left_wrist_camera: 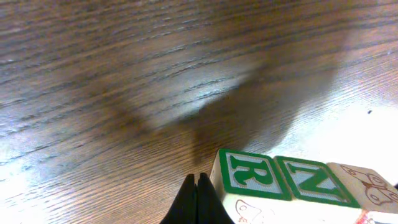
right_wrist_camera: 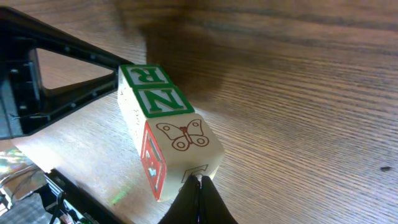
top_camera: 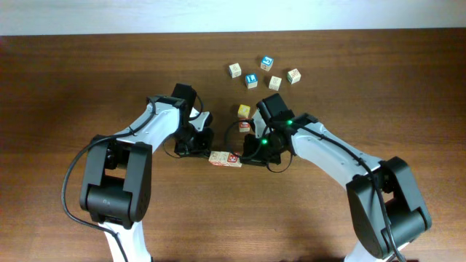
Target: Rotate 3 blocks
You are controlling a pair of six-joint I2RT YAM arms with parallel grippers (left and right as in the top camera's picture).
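3 wooden blocks lay end to end in a short row on the desk (top_camera: 87,73), just below the middle of the overhead frame, between the 2 arms. In the left wrist view the row sat in the lower right of the frame: the R block (left_wrist_camera: 249,177) at its left end, the N block (left_wrist_camera: 314,183) touching it, and the butterfly block (left_wrist_camera: 367,186) last, cut off by the frame edge. The green letters faced sideways. The right wrist view showed the butterfly block carrying a red side face.

The left end effector (left_wrist_camera: 197,183) was clenched with nothing between its fingers, its tip just beside the R block's outer face at the bottom of the frame. The right end effector (right_wrist_camera: 199,186) was also clenched and grasping nothing, its tip at the lower end of the butterfly block. Whether either tip pressed on the wood could not be told.

Toward the upper middle of the overhead frame, well apart from the row, lay loose cubes, among them 2 blue-faced cubes (top_camera: 267,62) and a yellow-faced cube (top_camera: 244,111).
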